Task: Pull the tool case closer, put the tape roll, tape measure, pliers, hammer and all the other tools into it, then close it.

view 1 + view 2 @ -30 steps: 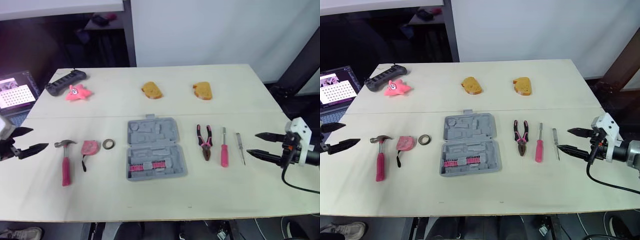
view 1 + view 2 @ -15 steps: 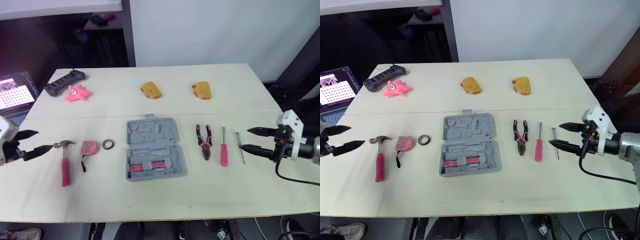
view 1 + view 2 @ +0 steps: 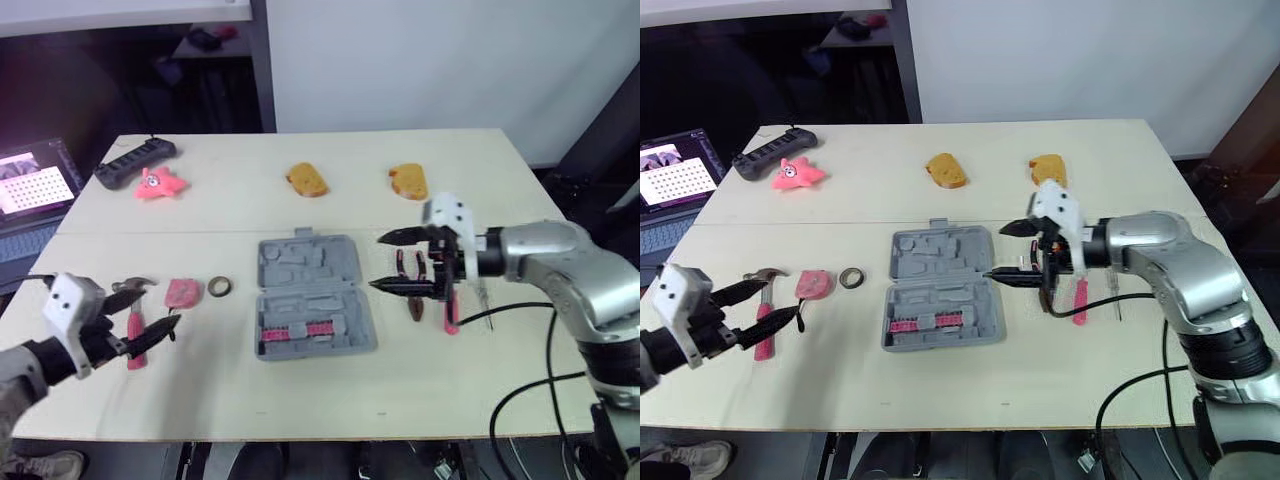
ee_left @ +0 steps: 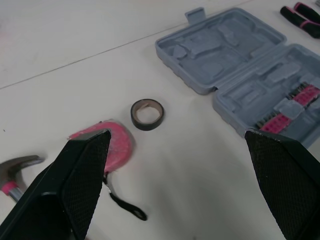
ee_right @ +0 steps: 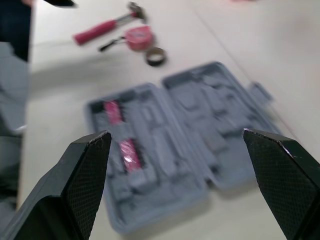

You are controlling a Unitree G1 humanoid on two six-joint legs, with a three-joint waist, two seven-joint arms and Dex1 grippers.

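The tool case point(image 3: 315, 295) lies open at table centre, its long axis running away from the robot. The right gripper point(image 3: 377, 262), spread wide and empty, hovers at the case's right edge. The left gripper point(image 3: 160, 303), also wide, sits farther off, over the hammer point(image 3: 133, 352) left of the case.

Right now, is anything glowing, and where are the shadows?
Right eye view: the laptop screen glows left of the table, with darkness behind it. Left wrist view: even light, only thin soft shadows under the tool case and tape roll.
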